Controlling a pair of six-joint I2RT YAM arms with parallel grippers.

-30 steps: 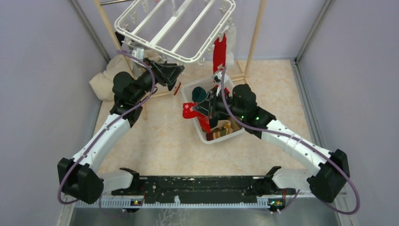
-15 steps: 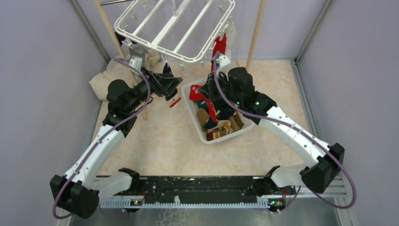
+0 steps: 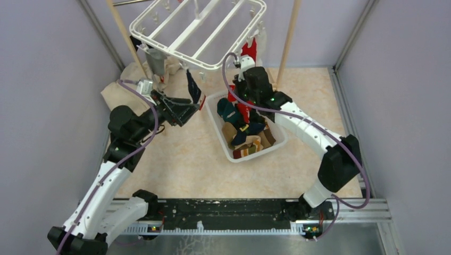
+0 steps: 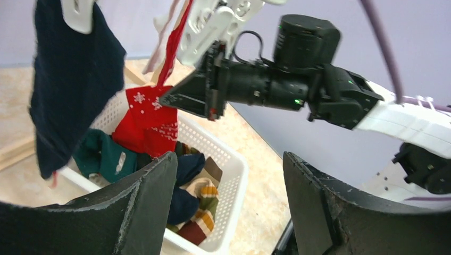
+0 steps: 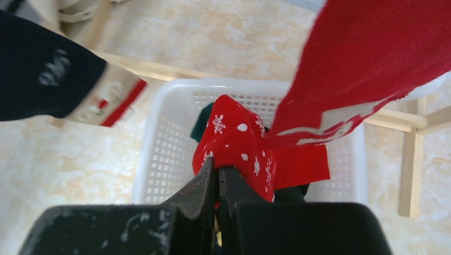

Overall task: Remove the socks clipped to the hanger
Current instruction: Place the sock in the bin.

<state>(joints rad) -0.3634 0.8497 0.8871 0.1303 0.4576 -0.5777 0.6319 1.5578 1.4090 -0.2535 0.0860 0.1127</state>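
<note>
The white hanger [image 3: 197, 32] hangs at the back. Clipped to it are a long red sock [image 3: 248, 51], a dark navy sock [image 3: 192, 87] and a grey sock [image 3: 154, 61]. My right gripper [image 3: 238, 102] is shut on a second, snowflake-patterned red sock [image 5: 234, 135], just over the basket; this sock is not clipped to the hanger. The pinch shows in the left wrist view too. My left gripper [image 4: 228, 202] stands open and holds nothing, below and left of the hanging navy sock [image 4: 69, 90].
A white slatted basket [image 3: 276, 146] holding several loose socks sits under the right gripper. Wooden poles [image 3: 125, 37] and their floor frame flank the hanger. A beige cloth [image 3: 119, 87] lies at the back left. Purple walls enclose the area.
My left gripper has opened wider and drawn back down and left from the hanger; the navy sock hangs free. My right gripper carried the snowflake-patterned red sock back toward the hanger.
</note>
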